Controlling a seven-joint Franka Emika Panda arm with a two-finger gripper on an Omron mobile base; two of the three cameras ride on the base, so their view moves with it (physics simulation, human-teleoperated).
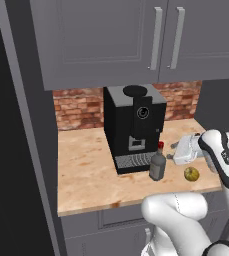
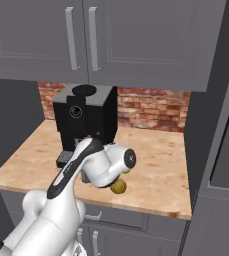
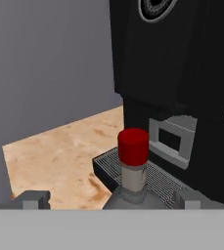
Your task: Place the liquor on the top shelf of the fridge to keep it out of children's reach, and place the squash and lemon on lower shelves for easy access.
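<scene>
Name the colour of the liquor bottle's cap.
Red; the cap of the liquor shows best in the hand view.

The white arm [image 1: 178,212] bends up from the base, its forearm reaching forward and level. The gripper [image 3: 111,200] points ahead with its 2 fingertips [image 3: 33,199] spread wide apart, jaws open and gripping nothing.

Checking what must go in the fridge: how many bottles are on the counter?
1: the liquor stands at the coffee machine's drip tray, just ahead of the open gripper's fingertips. Others may hide behind the arm.
</scene>
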